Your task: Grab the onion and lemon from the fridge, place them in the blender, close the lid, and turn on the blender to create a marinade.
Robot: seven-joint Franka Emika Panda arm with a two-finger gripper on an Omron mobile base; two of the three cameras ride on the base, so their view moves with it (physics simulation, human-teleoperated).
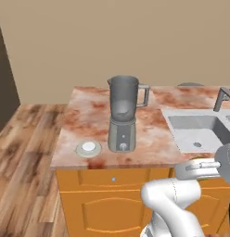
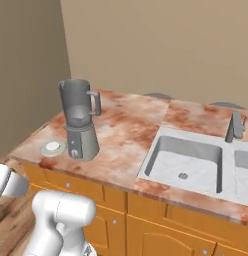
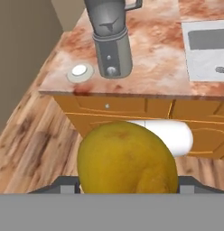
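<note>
A reddish-brown mottled stone counter (image 1: 149, 139) on orange wooden cabinets (image 1: 107, 203) is seen above a wood-plank floor (image 1: 24, 152), against a plain beige wall (image 1: 117, 37). A pale grey double sink (image 2: 183, 162) with a grey metal tap (image 2: 235, 127) is set into the counter, to the right of the blender in both base views. The grey blender with its translucent jar and side handle (image 1: 123, 113) is stood upright on the counter near the counter's left end, its jar uncovered at the top. The small flat round grey lid with a white centre (image 1: 88, 148) is laid flat on the counter just beside the blender's base, on the side away from the sink and near the front edge. In the hand view, the yellow lemon (image 3: 126, 159) is held between the two dark fingers of the gripper (image 3: 127, 187), which is closed on the fruit, in front of the cabinets and below the counter's edge, well apart from the blender.
</note>
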